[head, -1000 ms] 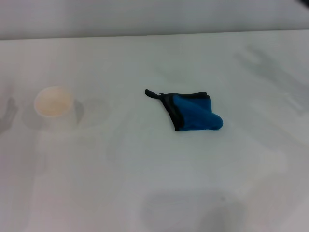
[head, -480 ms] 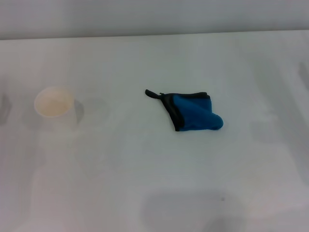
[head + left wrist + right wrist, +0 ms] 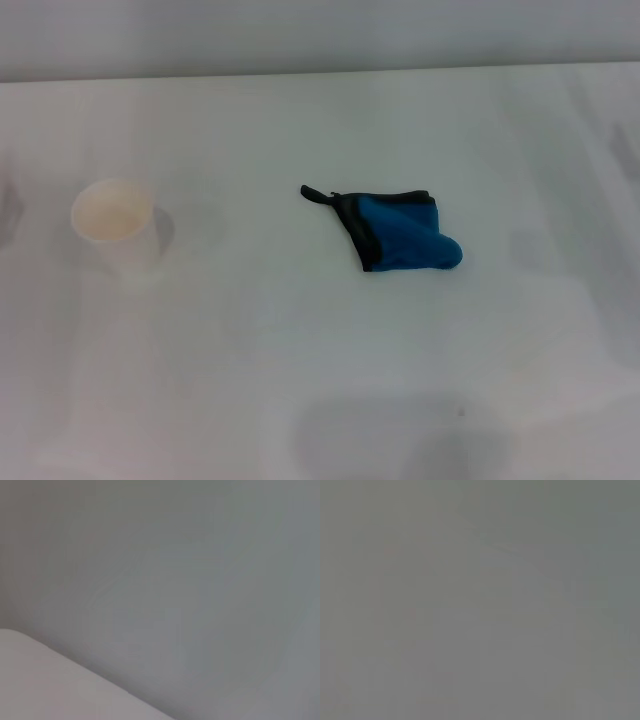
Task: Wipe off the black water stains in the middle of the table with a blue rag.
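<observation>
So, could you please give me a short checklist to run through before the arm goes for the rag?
1. Rag lying free on the table: ok.
2. Rag folded, loop showing: ok.
3. Cup upright, well apart from the rag: ok.
4. Stain located: not ok, none shows; it may lie under the rag.
5. Left and right hands in sight: not ok, neither shows in any view.

soft cloth blue rag [image 3: 405, 236], smooth white table [image 3: 300, 350]
</observation>
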`<state>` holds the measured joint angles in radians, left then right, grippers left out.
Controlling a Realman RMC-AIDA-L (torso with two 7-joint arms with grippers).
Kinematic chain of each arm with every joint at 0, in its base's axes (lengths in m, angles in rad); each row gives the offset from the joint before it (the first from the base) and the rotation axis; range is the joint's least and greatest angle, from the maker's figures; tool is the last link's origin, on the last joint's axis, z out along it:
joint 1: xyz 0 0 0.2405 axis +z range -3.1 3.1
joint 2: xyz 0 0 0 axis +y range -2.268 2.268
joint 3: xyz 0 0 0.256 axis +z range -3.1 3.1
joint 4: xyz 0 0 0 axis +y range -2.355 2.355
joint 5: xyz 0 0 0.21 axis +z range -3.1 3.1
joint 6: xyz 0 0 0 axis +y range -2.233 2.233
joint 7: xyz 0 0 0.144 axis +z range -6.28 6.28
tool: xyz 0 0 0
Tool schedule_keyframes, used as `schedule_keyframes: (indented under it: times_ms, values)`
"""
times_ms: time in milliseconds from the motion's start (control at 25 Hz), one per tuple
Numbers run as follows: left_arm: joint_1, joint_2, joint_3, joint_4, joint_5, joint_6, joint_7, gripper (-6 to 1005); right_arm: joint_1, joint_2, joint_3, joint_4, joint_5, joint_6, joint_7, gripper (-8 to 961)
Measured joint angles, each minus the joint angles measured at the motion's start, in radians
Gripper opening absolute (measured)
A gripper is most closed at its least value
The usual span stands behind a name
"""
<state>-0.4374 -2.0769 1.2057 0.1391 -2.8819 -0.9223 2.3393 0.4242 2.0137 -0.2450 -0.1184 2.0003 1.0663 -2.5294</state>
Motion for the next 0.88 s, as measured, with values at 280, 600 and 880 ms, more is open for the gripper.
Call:
schedule_keyframes:
  times_ms: [280, 600, 880]
  values:
    - [-0.015, 0.000, 0.000, 0.001, -0.044, 0.001, 0.000, 890, 0.025, 0.000, 0.001, -0.011, 0.016, -0.024, 0.012, 837]
    - [-0.043, -0.002, -0.001, 0.000, -0.046, 0.005, 0.062, 890, 0.027, 0.000, 0.002, -0.003, 0.056, -0.028, 0.018, 837]
    - [-0.056, -0.003, -0.002, -0.005, -0.047, 0.008, 0.074, 891, 0.027, 0.000, 0.003, -0.001, 0.057, -0.031, 0.022, 837]
